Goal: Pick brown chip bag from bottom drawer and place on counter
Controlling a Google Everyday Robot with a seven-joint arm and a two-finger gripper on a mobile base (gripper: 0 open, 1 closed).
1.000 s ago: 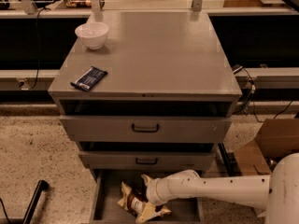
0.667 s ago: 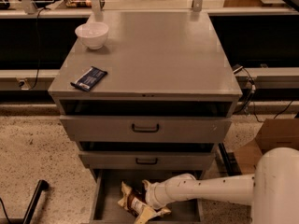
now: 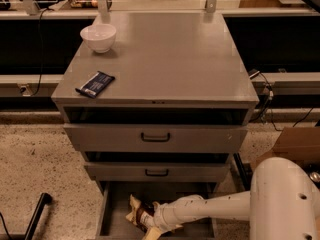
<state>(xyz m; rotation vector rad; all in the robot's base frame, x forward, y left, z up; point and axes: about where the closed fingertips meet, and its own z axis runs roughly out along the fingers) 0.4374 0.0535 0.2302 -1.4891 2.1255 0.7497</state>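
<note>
The brown chip bag point(image 3: 136, 209) lies crumpled in the open bottom drawer point(image 3: 103, 215), cream with a dark brown panel. The gripper point(image 3: 152, 223) is pressed in against it, mostly hidden. I cannot tell whether it is clamped. The bag's lower end is hidden behind the gripper.

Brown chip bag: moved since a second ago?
No. The brown chip bag lies at the same spot in the bottom drawer, below-left of the middle drawer handle; the gripper is at it.
</note>
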